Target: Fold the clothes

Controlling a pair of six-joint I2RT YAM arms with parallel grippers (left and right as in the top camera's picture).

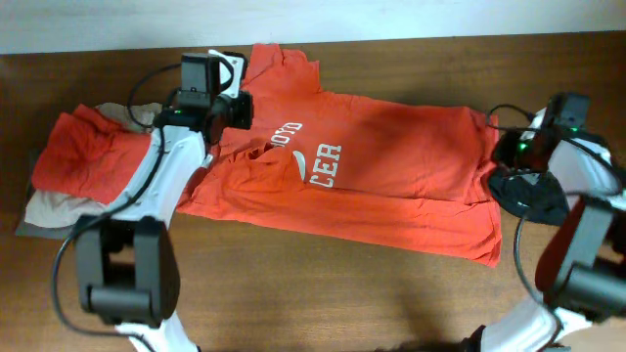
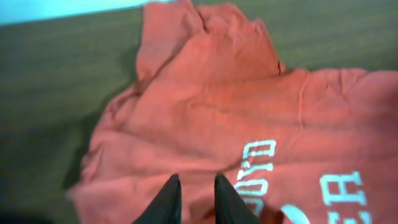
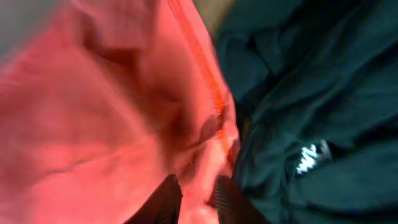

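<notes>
On the tabletop, seen from overhead, the shirt lies face up with its near side folded over, collar toward the left and hem toward the right, its white lettering showing. One sleeve runs up toward the far edge. The left arm reaches over the shirt's collar end. The right arm reaches the hem end. A crumpled orange garment and a beige garment lie at the left. A dark garment lies under the right arm, touching the shirt's hem corner.

In the left wrist view, the left claw is narrow, with its two dark fingers close together over the chest cloth just beside the lettering. Shirt cloth shows in the gap, but it only lies beneath.

In the right wrist view, which is blurred, the right claw is also narrow. A ridge of the shirt's stitched edge bunches into the gap, so I judge it holds the shirt there. The dark garment fills the right side.

I judge this an early step, with the shirt's near side folded over and only the hem end being gripped. The next move calls for a sure hold at both ends, then an even lift that leaves the dark garment behind.
</notes>
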